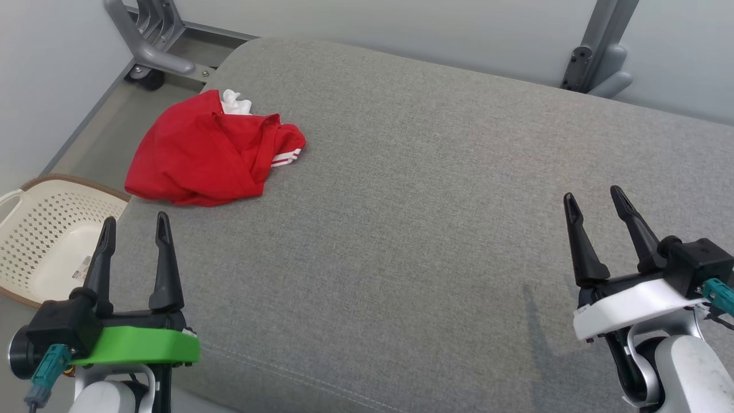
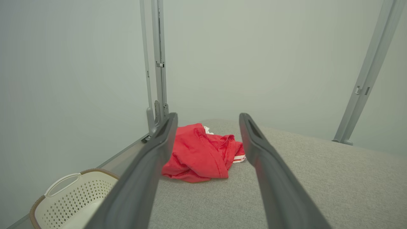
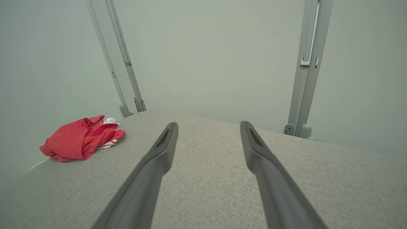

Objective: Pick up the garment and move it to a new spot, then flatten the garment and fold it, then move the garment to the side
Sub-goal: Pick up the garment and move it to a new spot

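Both the left gripper [image 1: 135, 226] and right gripper [image 1: 594, 198] wait empty and wide open, since the crumpled red garment [image 1: 209, 150] lies unlifted near the cushion's [image 1: 436, 201] far left corner.

A broad grey fabric-covered cushion [image 1: 436, 218] takes up the middle, closed in by plain pale walls [image 1: 401, 23] under soft, even light. Grey metal frame posts [image 1: 596, 46] stand at its far corners, the left one on a black caster [image 1: 150, 79]. A cream perforated basket [image 1: 34, 229] sits on the grey floor [image 1: 103, 137] at the left.
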### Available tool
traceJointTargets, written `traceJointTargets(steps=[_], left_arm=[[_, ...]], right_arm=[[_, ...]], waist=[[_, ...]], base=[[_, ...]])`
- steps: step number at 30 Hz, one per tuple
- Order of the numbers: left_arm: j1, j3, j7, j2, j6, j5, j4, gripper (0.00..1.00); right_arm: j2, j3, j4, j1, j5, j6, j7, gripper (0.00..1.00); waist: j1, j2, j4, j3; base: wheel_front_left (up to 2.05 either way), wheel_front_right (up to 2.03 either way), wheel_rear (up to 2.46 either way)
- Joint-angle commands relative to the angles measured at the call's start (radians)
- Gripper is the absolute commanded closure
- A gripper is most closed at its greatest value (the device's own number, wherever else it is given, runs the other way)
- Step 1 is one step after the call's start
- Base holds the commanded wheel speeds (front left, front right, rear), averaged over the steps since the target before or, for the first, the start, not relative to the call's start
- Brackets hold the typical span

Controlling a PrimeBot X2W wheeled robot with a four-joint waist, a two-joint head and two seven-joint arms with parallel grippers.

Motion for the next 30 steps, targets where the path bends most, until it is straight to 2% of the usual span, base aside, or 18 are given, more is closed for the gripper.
traceJointTargets(steps=[1,11,18,23,30], left_arm=[[-0.011,0.002,-0.003,0.004,-0.004,0.005,0.001,0.00],[-0.095,0.030,-0.010,-0.026,-0.006,0.020,-0.006,0.00],[-0.285,0.060,-0.008,-0.053,-0.049,0.032,0.054,0.00],[-0.453,0.086,-0.008,-0.079,-0.112,-0.009,0.267,0.00],[-0.601,0.095,0.004,-0.070,-0.181,-0.060,0.622,0.00]], right_arm=[[-0.005,-0.004,-0.005,0.006,0.006,-0.001,0.003,0.00],[-0.016,0.000,-0.036,-0.035,-0.006,-0.001,0.031,0.00],[-0.046,0.022,-0.092,-0.109,-0.027,-0.001,0.068,0.00],[-0.051,0.029,-0.124,-0.158,-0.036,-0.001,0.072,0.00],[-0.045,0.031,-0.122,-0.187,-0.039,-0.001,0.056,0.00]], waist=[[0.0000,0.0000,0.007,-0.001],[0.0000,0.0000,-0.011,0.058],[0.0000,0.0000,-0.082,0.192],[0.0000,0.0000,-0.147,0.304],[0.0000,0.0000,-0.196,0.378]], base=[[0.00,0.00,0.00],[0.00,0.00,0.00],[0.00,0.00,0.00],[0.00,0.00,0.00],[0.00,0.00,0.00]])
